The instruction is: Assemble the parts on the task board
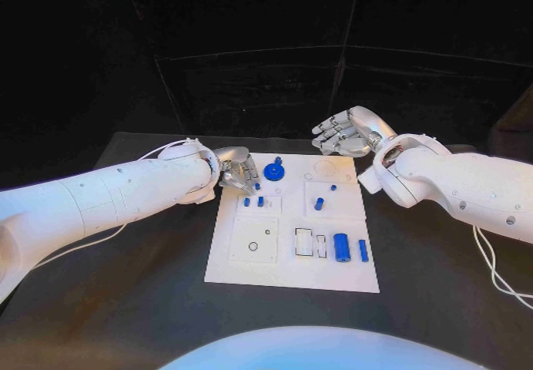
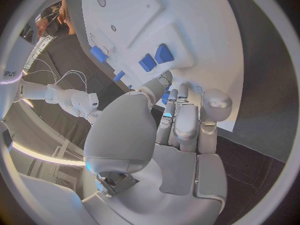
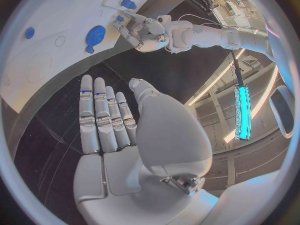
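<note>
Early days I'd say: most blue parts (image 1: 341, 247) lie loose on the board (image 1: 333, 279). Left hand (image 1: 236, 171) reaches at one, grip unclear; right hand (image 1: 346, 131) open, empty.

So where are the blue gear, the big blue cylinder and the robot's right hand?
blue gear (image 1: 274, 169): head view, on the middle of its toothed disc.
big blue cylinder (image 1: 342, 247): head view, on the middle of its side.
right hand (image 1: 346, 132): head view, on the palm, fingers spread.
</note>
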